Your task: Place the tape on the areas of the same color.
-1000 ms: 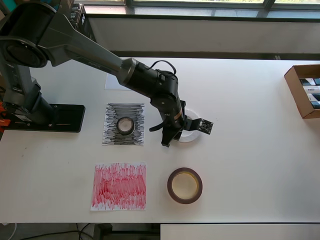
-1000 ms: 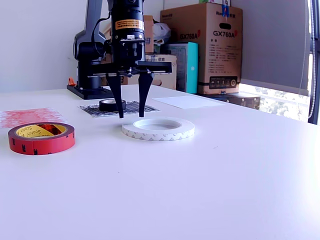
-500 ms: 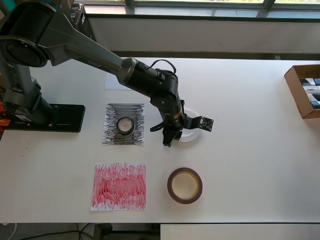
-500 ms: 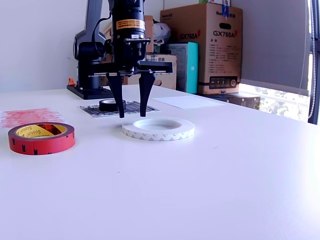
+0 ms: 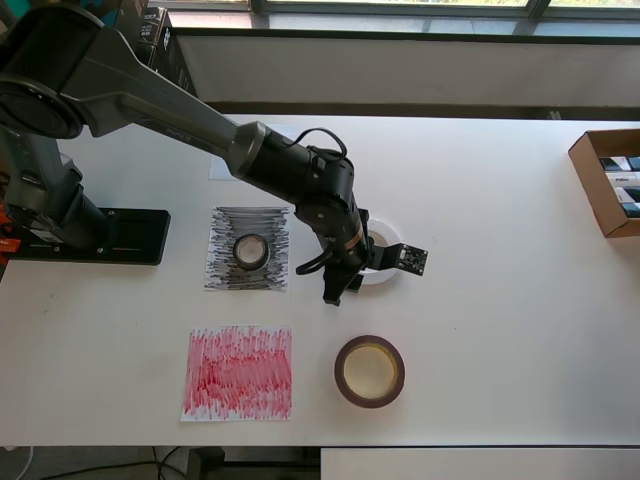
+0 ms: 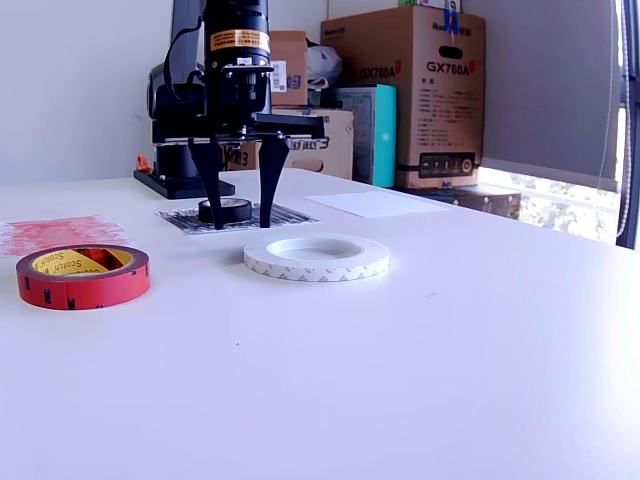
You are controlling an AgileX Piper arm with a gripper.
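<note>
Flatly, glossy white ring beside spread tool.

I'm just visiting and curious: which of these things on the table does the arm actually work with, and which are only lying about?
Part of the job:
black roll on the black sheet
white ring
maroon ring
red sheet
white sheet
gripper, jaws open

Just lying about:
open cardboard box
stacked cartons

Black roll sits on black sheet; white ring, maroon ring lie on bare table.
</note>
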